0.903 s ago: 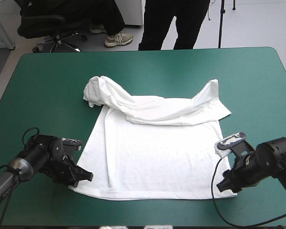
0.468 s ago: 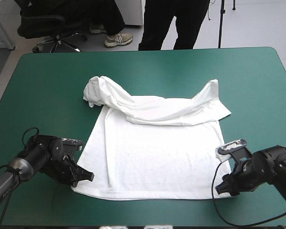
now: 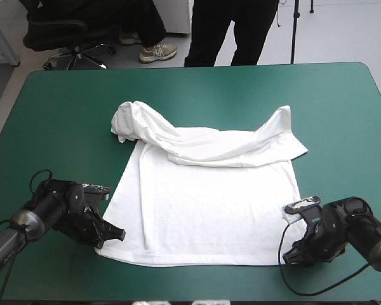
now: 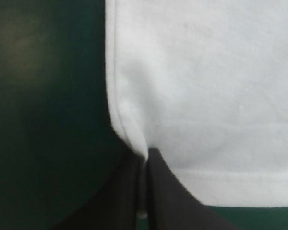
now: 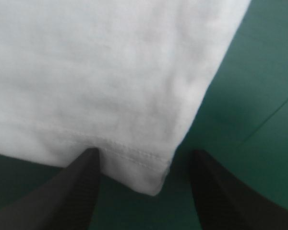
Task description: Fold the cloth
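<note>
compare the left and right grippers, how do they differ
The left gripper is shut, its fingers meeting in a point; the right gripper is open, fingers well apart. The left gripper pinches the T-shirt at its near left corner; the right gripper only straddles the near right corner, gripping nothing. Both sit low at the ends of the near hem.

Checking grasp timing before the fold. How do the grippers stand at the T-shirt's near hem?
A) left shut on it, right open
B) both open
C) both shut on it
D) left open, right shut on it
A: the left gripper has its jaws pinched on a T-shirt corner; the right gripper has its jaws apart astride the other.
</note>
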`<state>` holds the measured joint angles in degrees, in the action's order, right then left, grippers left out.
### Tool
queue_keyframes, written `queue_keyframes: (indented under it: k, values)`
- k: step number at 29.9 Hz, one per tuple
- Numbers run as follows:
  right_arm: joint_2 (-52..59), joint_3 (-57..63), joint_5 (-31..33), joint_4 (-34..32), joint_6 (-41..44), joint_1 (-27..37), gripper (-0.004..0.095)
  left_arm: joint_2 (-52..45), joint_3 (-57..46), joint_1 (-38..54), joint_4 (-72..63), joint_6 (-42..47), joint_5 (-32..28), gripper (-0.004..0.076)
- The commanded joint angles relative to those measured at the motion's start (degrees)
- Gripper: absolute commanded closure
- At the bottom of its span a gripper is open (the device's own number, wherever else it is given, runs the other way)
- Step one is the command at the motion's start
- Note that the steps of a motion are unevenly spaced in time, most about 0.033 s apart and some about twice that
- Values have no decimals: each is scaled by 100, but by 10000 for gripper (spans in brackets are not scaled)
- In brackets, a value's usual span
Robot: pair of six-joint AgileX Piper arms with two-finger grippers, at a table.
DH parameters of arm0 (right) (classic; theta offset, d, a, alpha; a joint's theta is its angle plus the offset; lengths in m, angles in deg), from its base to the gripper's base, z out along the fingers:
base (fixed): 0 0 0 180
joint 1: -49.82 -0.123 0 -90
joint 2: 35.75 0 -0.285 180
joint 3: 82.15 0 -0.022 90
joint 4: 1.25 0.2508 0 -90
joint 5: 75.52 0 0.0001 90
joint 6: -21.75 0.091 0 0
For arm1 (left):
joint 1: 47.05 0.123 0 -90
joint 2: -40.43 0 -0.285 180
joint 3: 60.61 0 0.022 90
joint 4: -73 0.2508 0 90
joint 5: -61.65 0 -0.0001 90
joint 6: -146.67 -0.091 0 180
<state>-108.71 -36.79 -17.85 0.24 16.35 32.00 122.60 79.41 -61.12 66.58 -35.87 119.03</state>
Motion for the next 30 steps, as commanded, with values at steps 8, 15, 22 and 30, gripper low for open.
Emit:
queue_keyframes:
  k: [8, 15, 22, 30]
  values:
    - [-29, 179, -202, 62, -64, -3, 763, -18, 38, -22, -370, 72, -183, 741]
    - [96, -146, 113, 8, -64, -3, 925, -309, 192, -22, -349, 5, -147, 741]
    - [318, -1687, 736, -82, -64, -3, 925, -755, 1081, -22, -167, 107, 487, 741]
    - [331, -4016, 1360, -245, -64, -3, 925, -1194, 3014, -22, -225, 133, 1271, 741]
